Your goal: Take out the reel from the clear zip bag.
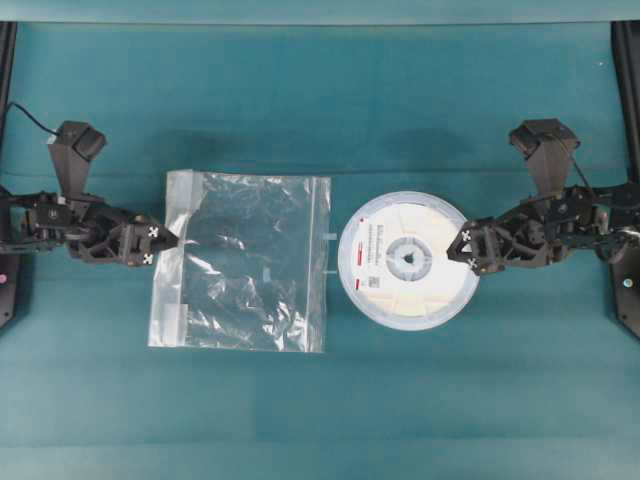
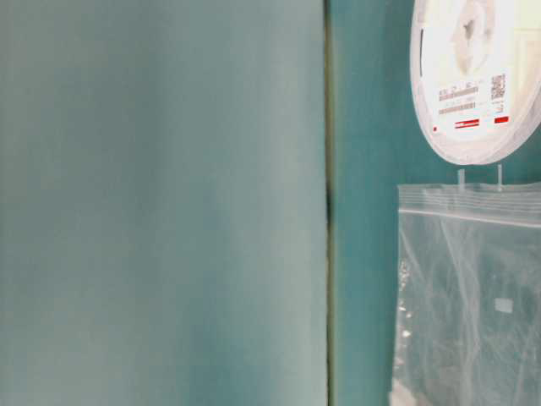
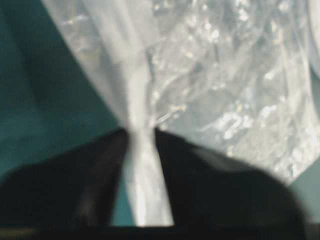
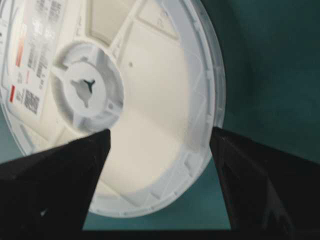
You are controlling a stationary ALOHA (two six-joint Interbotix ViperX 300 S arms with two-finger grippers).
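Observation:
The reel (image 1: 408, 260) lies flat on the teal cloth, outside the clear zip bag (image 1: 245, 262) and just right of its whitish zip strip. Its label with the red mark (image 2: 467, 123) faces up. My right gripper (image 1: 463, 250) stands open at the reel's right rim. In the right wrist view one finger (image 4: 65, 175) is over the reel (image 4: 145, 100) face and the other is beyond the rim. The right gripper (image 4: 160, 135) holds nothing. My left gripper (image 1: 178, 238) is at the bag's left edge. It (image 3: 141, 132) is slightly open, with a white fold of the bag (image 3: 215, 75) lying between the fingers.
Teal cloth (image 1: 320, 400) covers the table. Black frame posts (image 1: 628, 60) stand at the far corners. Two small clear tabs (image 1: 329, 238) stick out from the bag's zip edge toward the reel. The table-level view shows the reel (image 2: 473, 76) beyond the bag (image 2: 473, 288).

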